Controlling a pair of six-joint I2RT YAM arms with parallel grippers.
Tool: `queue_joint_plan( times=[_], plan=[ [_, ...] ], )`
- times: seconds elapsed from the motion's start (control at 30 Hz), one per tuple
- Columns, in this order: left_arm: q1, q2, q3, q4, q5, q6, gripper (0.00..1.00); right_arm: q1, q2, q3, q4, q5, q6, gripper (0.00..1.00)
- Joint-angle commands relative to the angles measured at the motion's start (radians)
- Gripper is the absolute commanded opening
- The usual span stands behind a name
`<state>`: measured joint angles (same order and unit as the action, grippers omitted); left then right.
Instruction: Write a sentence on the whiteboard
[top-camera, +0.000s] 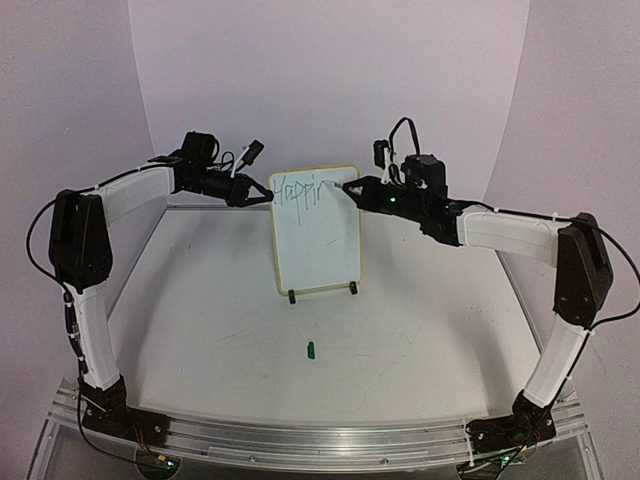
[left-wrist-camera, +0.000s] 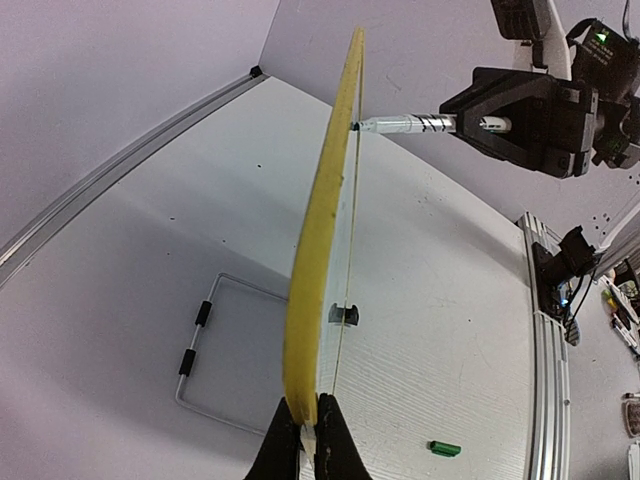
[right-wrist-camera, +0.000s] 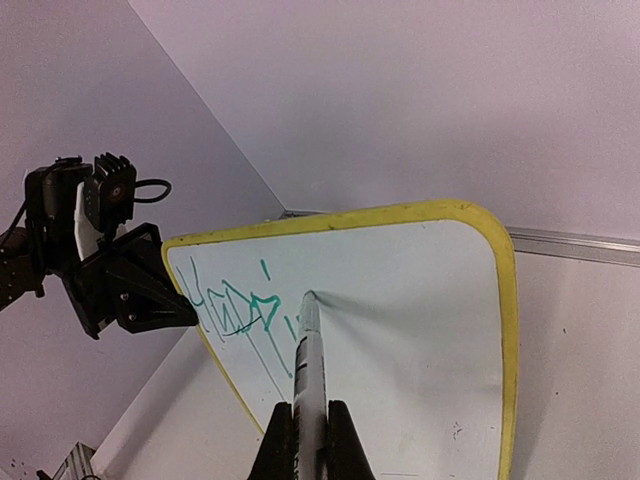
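Slippage is the main worry. The whiteboard (top-camera: 317, 235) stands upright on a thin wire stand (top-camera: 292, 296), and a push from the pen on its face could tip it backward or slide it, smearing the sentence (top-camera: 298, 188).

In the top view, the left gripper (top-camera: 262, 192) pinches the board's edge at about ten o'clock. That pinch looks like the only brace against the push, and if it gives, I judge the strokes would skid. The right gripper (top-camera: 354, 188) comes in from two o'clock, closed around the pen (top-camera: 339, 186), with the tip on the top line. Only "Happi" is written, so most of the words are not yet done. The green cap (top-camera: 311, 349) lies on the table (top-camera: 200, 330) at six o'clock of the board, apart from it.

In the left wrist view, the jaws are nearly together, clamped on the yellow rim seen edge-on, with only the board's thickness between them. The pen meets the face near twelve o'clock, roughly square to it.

In the right wrist view, the jaws grip the pen barrel tightly, with no gap showing beside it. The long barrel ahead of the fingers could twist under side load and skew the letters.
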<state>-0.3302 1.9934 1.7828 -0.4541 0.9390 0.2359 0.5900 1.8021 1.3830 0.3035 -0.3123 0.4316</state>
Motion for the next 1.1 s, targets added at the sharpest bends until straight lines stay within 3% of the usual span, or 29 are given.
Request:
queue_joint_plan(
  times=[0.0,0.47,0.8,1.07],
  plan=[
    [-0.011,0.024,0.012,-0.056,-0.014,0.027,0.0,-0.004,-0.054,-0.027,0.04,0.056,0.007,0.0],
    [-0.01,0.023,0.009,-0.056,-0.014,0.027,0.0,-0.004,-0.062,-0.112,0.014,0.031,0.028,0.0],
    [-0.01,0.018,0.01,-0.057,-0.015,0.025,0.0,-0.004,-0.134,-0.11,0.025,0.002,0.016,0.0],
    [-0.011,0.015,0.009,-0.063,-0.018,0.027,0.0,-0.004,-0.085,-0.075,0.024,0.013,0.023,0.0]
  ],
)
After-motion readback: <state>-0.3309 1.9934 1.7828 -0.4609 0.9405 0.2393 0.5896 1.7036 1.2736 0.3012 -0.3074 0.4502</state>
